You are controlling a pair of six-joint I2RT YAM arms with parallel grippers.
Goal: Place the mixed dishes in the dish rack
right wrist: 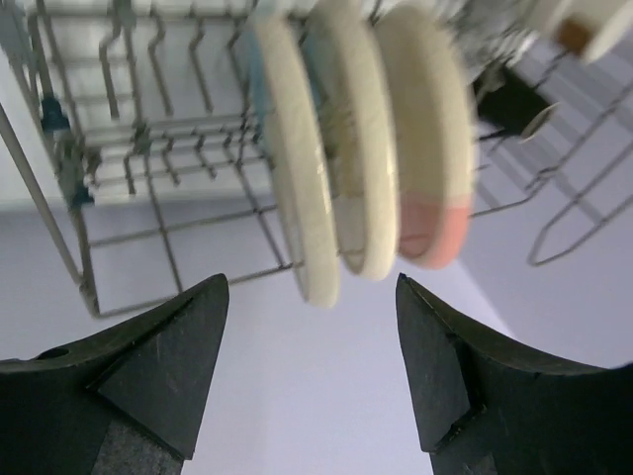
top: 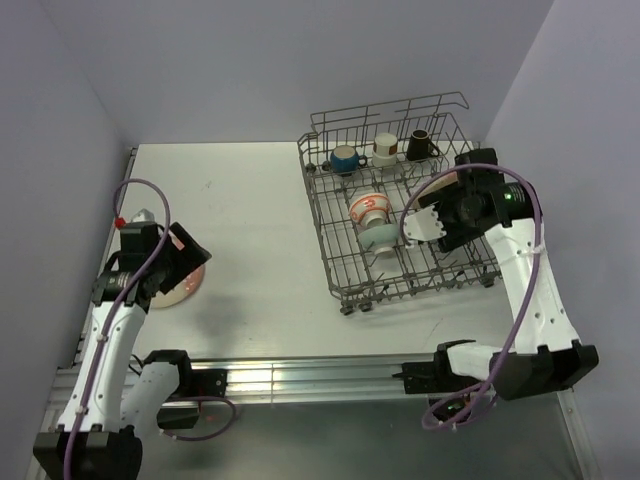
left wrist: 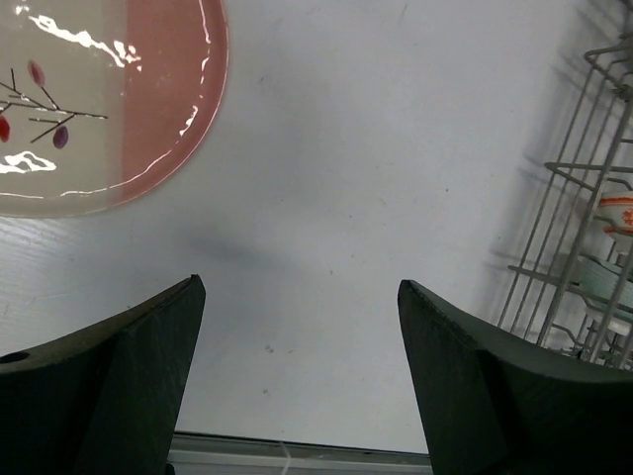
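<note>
On the left, the left gripper (left wrist: 297, 297) hangs wide open and empty above the table (left wrist: 376, 148), with a pink-and-cream plate (left wrist: 148, 99) lying flat just past its fingertips, well apart from the dish rack (top: 390, 120). The rack holds three mugs (top: 384, 148) along its far side and an orange-red bowl (top: 368, 208) beside a teal bowl (top: 380, 238) in the middle. On the right, the right gripper (right wrist: 312, 287), also spread wide and holding nothing, faces three plates (right wrist: 366, 148) standing on edge side by side

One plate (top: 190, 288) lies left on the table (top: 250, 220), dish rack (top: 385, 118) right
</note>
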